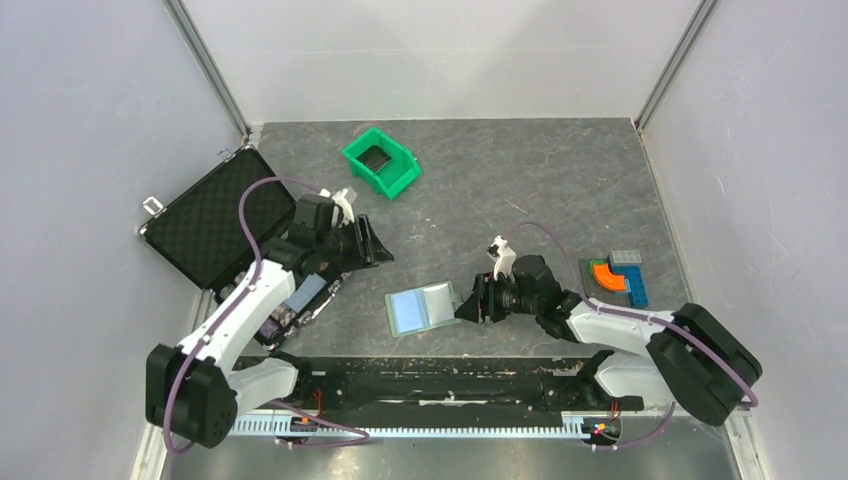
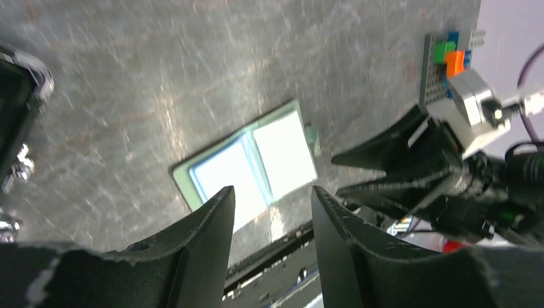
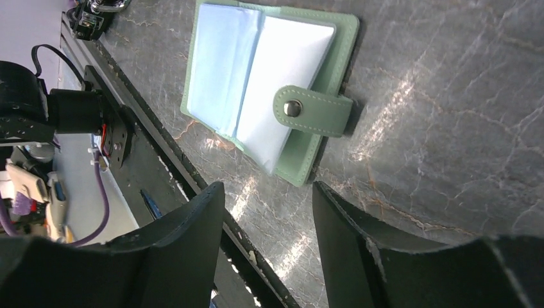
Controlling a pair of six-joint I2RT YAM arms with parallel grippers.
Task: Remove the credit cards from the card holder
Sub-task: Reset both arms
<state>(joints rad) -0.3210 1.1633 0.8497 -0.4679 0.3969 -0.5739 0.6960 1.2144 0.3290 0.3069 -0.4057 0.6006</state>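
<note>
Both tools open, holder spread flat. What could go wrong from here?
The card holder lies loose on the smooth table, neither the left tool nor the right tool pinning it; a pull may drag it along. Its snap tab stands up beside the inner sleeve and could snag. No card edge shows, so pinching sleeve plastic is possible.

Pale grey walls (image 1: 90, 120), dark marbled tabletop (image 1: 520, 180), metal corner posts (image 1: 209, 70)

No legible text — views perhaps too blurred.
</note>
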